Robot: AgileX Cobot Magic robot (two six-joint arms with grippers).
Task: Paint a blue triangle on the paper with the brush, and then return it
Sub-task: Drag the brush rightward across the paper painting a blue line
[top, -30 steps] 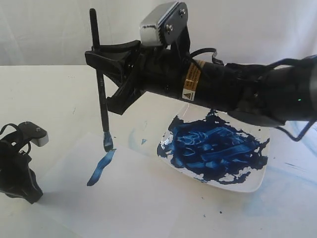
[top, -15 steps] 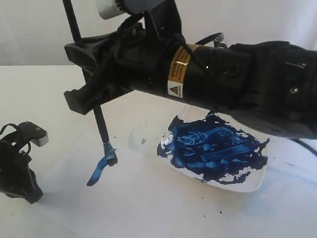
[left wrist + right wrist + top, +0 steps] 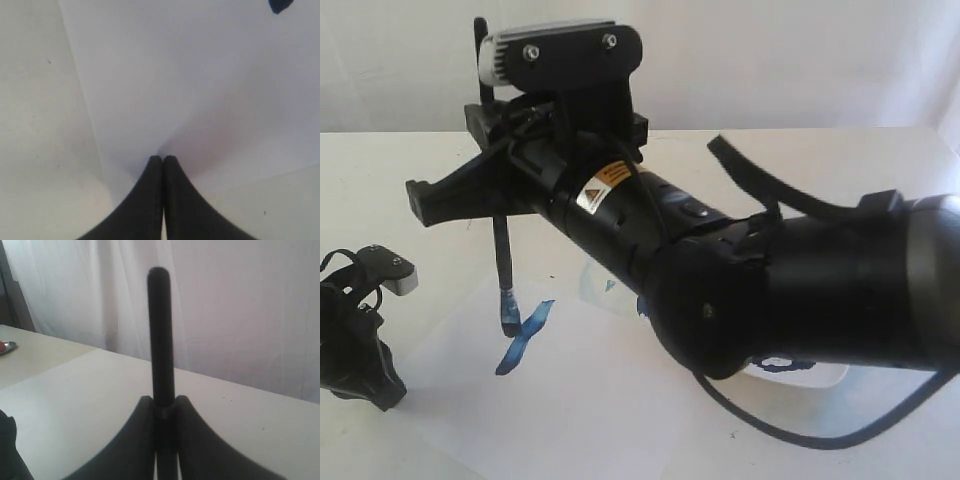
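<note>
Right gripper (image 3: 470, 160) – clamped narrow on the black handle of the brush (image 3: 502, 262), jaws pinching it on both sides, as the right wrist view confirmed (image 3: 162, 407) with the handle end (image 3: 160, 335) standing up past the fingers.

Change against the frames of a second before: the right arm had swung across the paper (image 3: 600, 400) and now hid nearly all of the dish (image 3: 815, 374), which had been in plain sight with its blue paint. The brush tip had moved from the upper end of the streak to a spot beside its middle.

Brush: near upright below the gripper, its bristle tip just above the paper, beside the mark.

Blue triangle (image 3: 527, 338) – as yet one slanted streak, lying on the paper's left part, directly beneath the right gripper.

Left gripper (image 3: 360, 335): at the paper's left edge, unmoved; fingertips pressed together (image 3: 163, 161) over the sheet (image 3: 200, 75), nothing seen between them.
</note>
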